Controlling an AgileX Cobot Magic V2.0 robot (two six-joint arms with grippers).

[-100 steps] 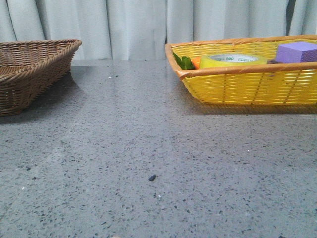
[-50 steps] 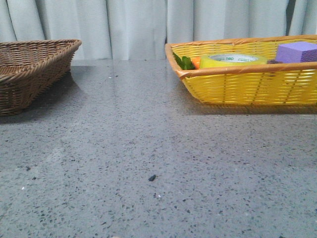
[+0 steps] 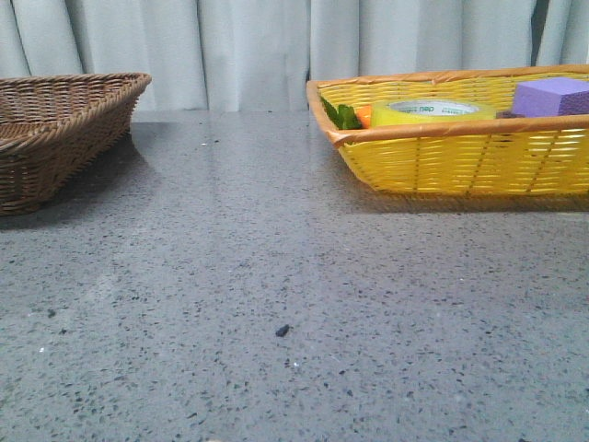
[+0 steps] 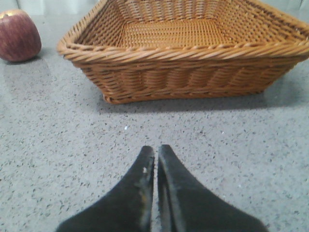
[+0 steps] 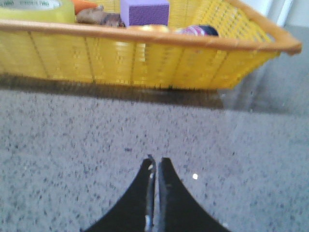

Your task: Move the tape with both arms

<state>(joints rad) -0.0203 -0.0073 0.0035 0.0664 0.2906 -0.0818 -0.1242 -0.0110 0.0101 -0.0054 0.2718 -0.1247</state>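
Observation:
The yellow tape roll [image 3: 433, 112] lies flat in the yellow basket [image 3: 460, 161] at the right back of the table; its edge also shows in the right wrist view [image 5: 34, 10]. My right gripper [image 5: 156, 162] is shut and empty, low over the grey table, a short way in front of the yellow basket [image 5: 145, 58]. My left gripper [image 4: 156, 150] is shut and empty over the table, facing the empty brown wicker basket [image 4: 183, 67]. Neither gripper shows in the front view.
A purple foam block [image 3: 552, 95] and green and orange items [image 3: 350, 116] share the yellow basket. The brown basket [image 3: 55, 138] stands at the left back. A reddish apple [image 4: 18, 36] sits beside the brown basket. Grey curtains hang behind the table.

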